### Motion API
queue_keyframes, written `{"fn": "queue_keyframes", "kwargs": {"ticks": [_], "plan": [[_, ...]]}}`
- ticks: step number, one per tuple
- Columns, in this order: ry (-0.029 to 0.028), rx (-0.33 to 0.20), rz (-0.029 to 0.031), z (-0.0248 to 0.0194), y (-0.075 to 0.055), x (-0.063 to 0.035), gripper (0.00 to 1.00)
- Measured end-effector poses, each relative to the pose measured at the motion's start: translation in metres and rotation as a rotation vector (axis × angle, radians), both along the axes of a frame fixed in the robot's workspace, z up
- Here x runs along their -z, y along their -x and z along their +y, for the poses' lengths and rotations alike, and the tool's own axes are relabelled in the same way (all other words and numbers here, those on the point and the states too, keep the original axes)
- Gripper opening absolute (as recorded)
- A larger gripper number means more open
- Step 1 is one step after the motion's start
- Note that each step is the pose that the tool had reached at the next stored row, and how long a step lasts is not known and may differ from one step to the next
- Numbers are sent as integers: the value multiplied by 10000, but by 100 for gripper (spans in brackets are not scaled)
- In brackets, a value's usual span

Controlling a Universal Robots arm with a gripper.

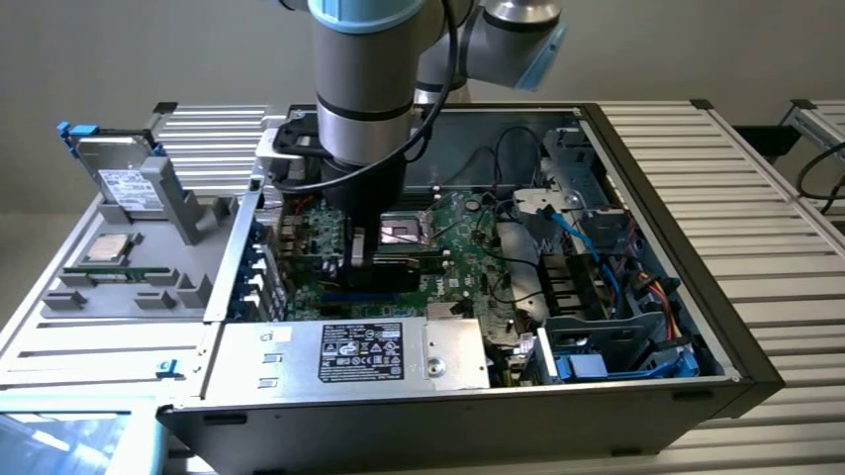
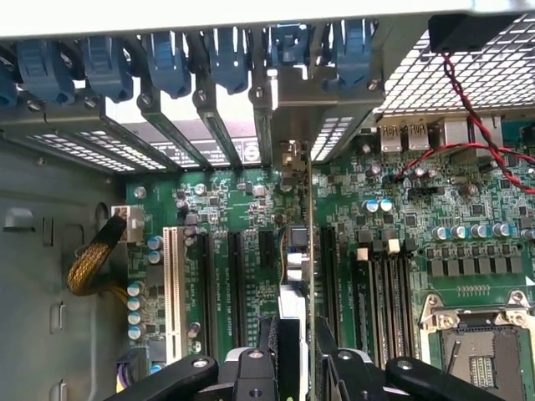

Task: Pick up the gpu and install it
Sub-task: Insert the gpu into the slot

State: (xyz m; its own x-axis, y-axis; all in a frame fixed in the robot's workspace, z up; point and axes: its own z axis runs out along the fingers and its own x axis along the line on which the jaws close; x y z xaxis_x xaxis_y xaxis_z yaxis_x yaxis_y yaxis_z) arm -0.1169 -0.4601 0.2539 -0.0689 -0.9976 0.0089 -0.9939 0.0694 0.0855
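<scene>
The gpu [image 2: 298,251] stands on edge over the large green motherboard [image 2: 401,209], in line with a black expansion slot. Its silver bracket [image 2: 290,100] sits at the rear slot openings of the case. My gripper [image 2: 297,351] is shut on the card, one black finger [image 2: 272,338] pressed against each face. In the exterior view the arm reaches straight down into the open PC case [image 1: 660,327], and my gripper [image 1: 359,252] hangs low over the motherboard [image 1: 456,247], hiding most of the card.
Blue slot latches [image 2: 167,63] line the rear wall. A white slot [image 2: 173,284] and a yellow cable bundle [image 2: 92,259] lie beside the card; the CPU socket [image 2: 476,342] and a red-black wire [image 2: 468,109] lie on its other side. The power supply [image 1: 350,351] sits near the front; a hard drive [image 1: 130,183] is at the exterior view's left.
</scene>
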Motion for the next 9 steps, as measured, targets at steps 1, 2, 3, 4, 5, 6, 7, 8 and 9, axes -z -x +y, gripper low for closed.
{"fn": "queue_keyframes", "kwargs": {"ticks": [1,2,3,4,5,6,7,8,9], "plan": [[0,0,1,0,4,2,28],[-2,0,0,1,11,5,28],[-1,4,12,1,22,5,28],[-2,5,4,2,28,6,28],[-2,3,1,1,30,7,28],[-3,2,1,1,31,7,28],[-2,1,1,0,31,7,28],[-3,2,1,0,31,8,28],[-2,1,1,0,31,7,28]]}}
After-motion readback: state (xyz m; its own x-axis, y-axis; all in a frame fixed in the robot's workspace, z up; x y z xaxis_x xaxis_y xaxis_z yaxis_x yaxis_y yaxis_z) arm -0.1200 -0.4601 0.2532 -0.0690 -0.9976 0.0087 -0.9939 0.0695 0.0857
